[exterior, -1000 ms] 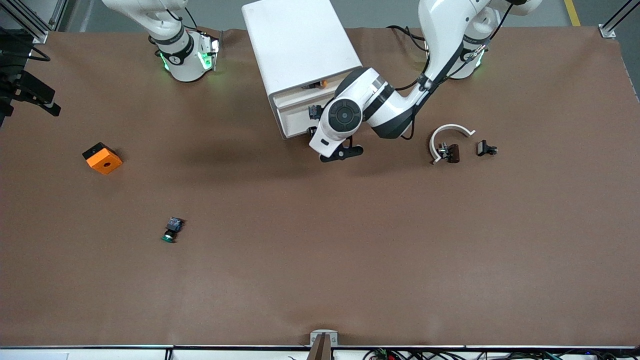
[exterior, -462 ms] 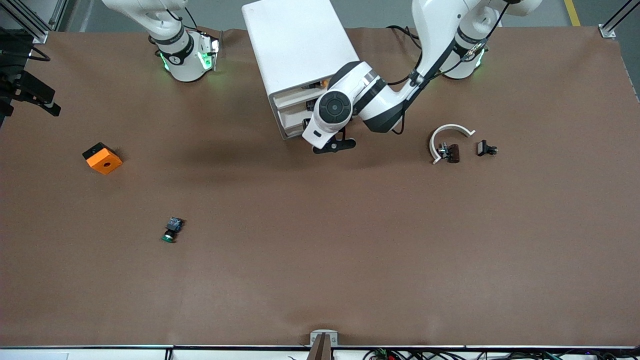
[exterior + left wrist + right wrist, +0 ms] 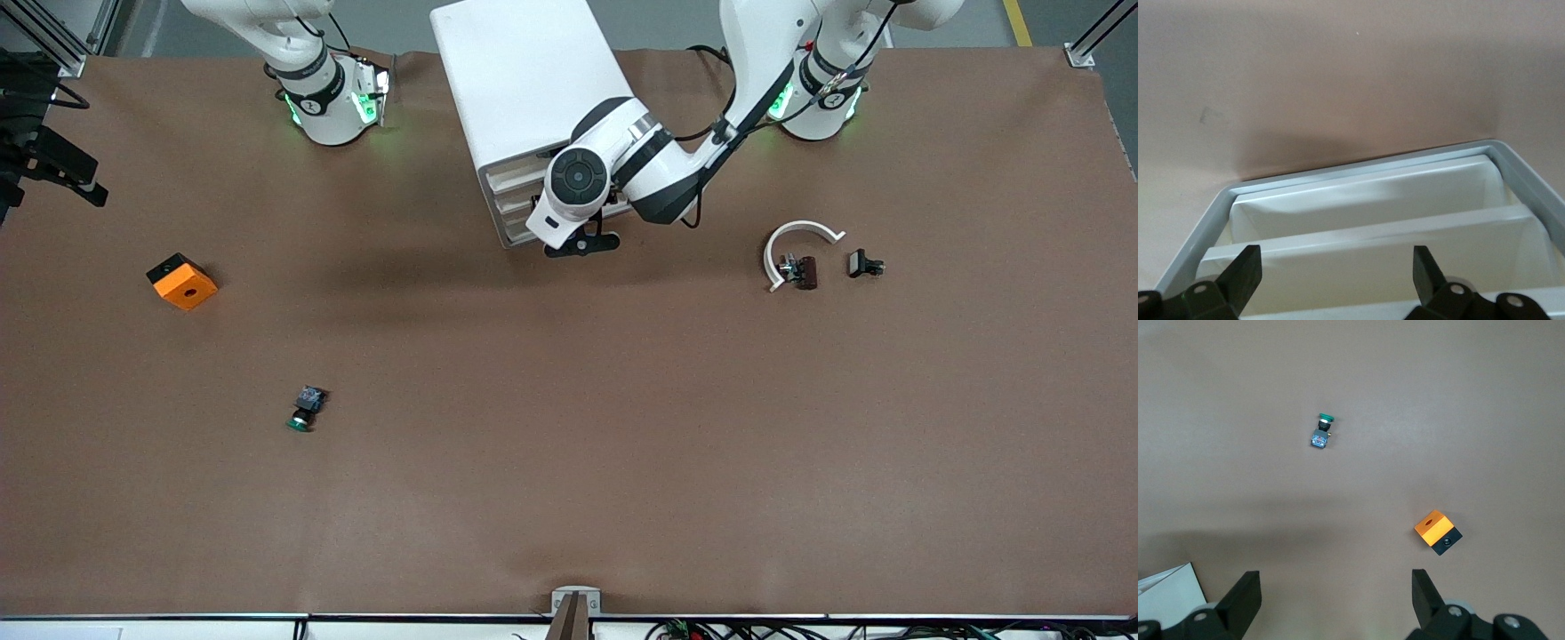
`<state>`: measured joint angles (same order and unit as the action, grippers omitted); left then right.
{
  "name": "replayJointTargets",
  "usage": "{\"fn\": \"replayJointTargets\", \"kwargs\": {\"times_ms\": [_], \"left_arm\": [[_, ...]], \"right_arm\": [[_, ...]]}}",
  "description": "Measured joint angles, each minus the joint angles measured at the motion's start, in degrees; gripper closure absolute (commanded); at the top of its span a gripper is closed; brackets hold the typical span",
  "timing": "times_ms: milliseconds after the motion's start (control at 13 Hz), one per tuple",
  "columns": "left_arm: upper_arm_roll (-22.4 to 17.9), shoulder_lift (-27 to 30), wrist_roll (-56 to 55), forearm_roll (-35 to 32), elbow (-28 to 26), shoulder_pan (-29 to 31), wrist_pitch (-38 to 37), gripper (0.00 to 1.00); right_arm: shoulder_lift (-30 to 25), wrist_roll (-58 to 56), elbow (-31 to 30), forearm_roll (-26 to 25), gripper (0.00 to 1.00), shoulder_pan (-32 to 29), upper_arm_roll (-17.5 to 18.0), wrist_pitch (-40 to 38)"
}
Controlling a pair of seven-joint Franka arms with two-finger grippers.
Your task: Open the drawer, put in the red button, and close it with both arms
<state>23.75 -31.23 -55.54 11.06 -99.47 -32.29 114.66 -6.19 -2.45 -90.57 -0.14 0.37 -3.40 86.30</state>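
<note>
The white cabinet [image 3: 533, 80] stands between the two arm bases, its stacked drawer fronts [image 3: 508, 200] facing the front camera. The left arm's wrist [image 3: 578, 178] is pressed close to those fronts and hides most of them. In the left wrist view my left gripper [image 3: 1335, 280] is open, its fingertips [image 3: 1245, 270] right against a white drawer [image 3: 1365, 200] inside the grey cabinet frame, holding nothing. The visible fronts look flush. The red button is hidden. My right gripper [image 3: 1335, 600] is open and empty, high over the table.
A green-capped button [image 3: 305, 409] [image 3: 1321, 430] and an orange block [image 3: 181, 281] [image 3: 1438, 532] lie toward the right arm's end. Toward the left arm's end lie a white curved piece [image 3: 796, 240] and two small dark parts [image 3: 803, 271] [image 3: 864, 264].
The left arm has moved in toward the cabinet. The drawer that stood slightly out, with a gap showing something orange, has gone in. The right arm has not moved.
</note>
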Motion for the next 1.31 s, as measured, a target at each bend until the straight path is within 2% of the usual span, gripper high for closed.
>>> {"fn": "replayJointTargets", "kwargs": {"times_ms": [462, 692, 1077, 1308], "left_arm": [[0.1, -0.2, 0.0, 0.0, -0.2, -0.5, 0.2, 0.00], [-0.7, -0.1, 0.0, -2.3, 2.4, 0.5, 0.1, 0.00], [-2.0, 2.0, 0.1, -8.8, 11.7, 9.6, -10.0, 0.00], [-2.2, 5.3, 0.2, -12.9, 14.1, 15.6, -12.3, 0.00]], "right_arm": [[0.0, 0.0, 0.0, 0.0, 0.00, 0.0, 0.0, 0.0], [0.0, 0.0, 0.0, 0.0, 0.00, 0.0, 0.0, 0.0], [0.0, 0.0, 0.1, 0.0, 0.00, 0.0, 0.0, 0.0], [0.0, 0.0, 0.1, 0.0, 0.00, 0.0, 0.0, 0.0]]}}
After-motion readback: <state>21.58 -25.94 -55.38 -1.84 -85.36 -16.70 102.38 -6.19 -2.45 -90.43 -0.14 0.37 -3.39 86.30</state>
